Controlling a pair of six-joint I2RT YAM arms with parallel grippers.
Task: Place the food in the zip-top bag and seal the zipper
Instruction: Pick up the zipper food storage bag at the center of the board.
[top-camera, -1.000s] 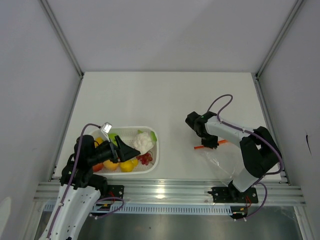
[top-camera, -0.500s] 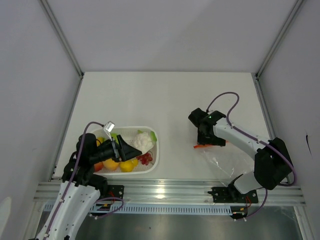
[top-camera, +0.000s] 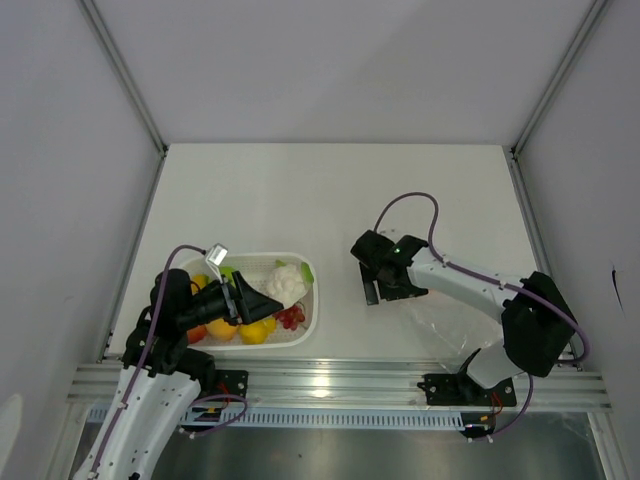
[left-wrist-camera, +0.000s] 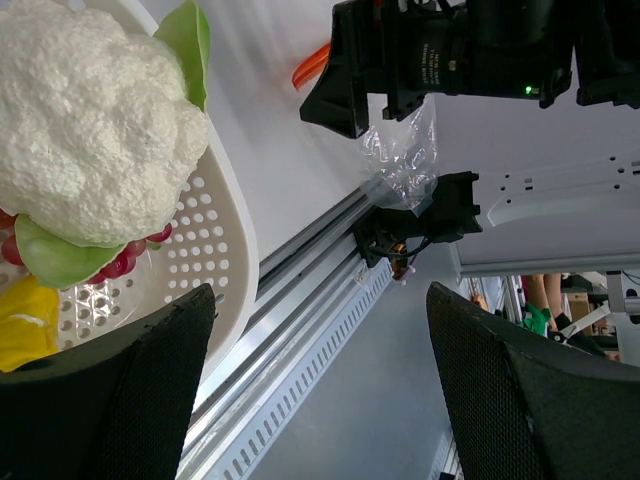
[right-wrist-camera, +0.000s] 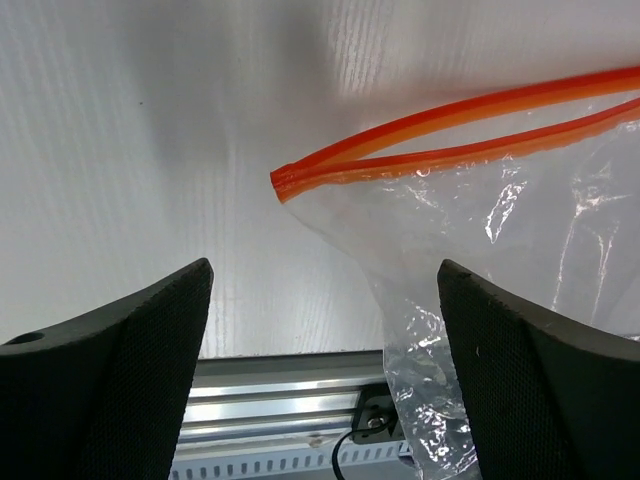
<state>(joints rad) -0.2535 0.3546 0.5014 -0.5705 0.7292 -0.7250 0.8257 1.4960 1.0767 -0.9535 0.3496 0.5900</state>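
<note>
Black-fingered and spread wide, the right gripper (right-wrist-camera: 322, 268) clamps nothing; its jaws stand well apart above the white table (right-wrist-camera: 150, 120). Just ahead of the fingertips lies the left end of the zipper (right-wrist-camera: 420, 135), a red-orange strip. Its two lines meet at that end and part slightly toward the right, so the mouth is not pressed fully together there. The clear film of the zip-top bag (right-wrist-camera: 520, 260) spreads from the strip toward the near aluminium rail (right-wrist-camera: 290, 400). It is wrinkled, and part of it lies under the gap on the right finger's side. Whether either finger touches the film cannot be told.

From above, this gripper sits to the right of the white slotted basket (top-camera: 300, 262) and apart from it. The bag lies between the gripper and the base of its own arm.

The left gripper (left-wrist-camera: 320, 290) likewise has its jaws apart and holds nothing. It hangs over the basket, pointing toward the basket's right end. The white cauliflower (left-wrist-camera: 90, 120), with green leaves, fills that end of the basket ahead of the left finger. It rests against the dark red grape bunch (left-wrist-camera: 135, 262). A yellow fruit (top-camera: 256, 333) and an orange fruit (top-camera: 221, 328) lie along the basket's near wall, partly under the arm. All food in view lies in the basket, well apart from the bag.
</note>
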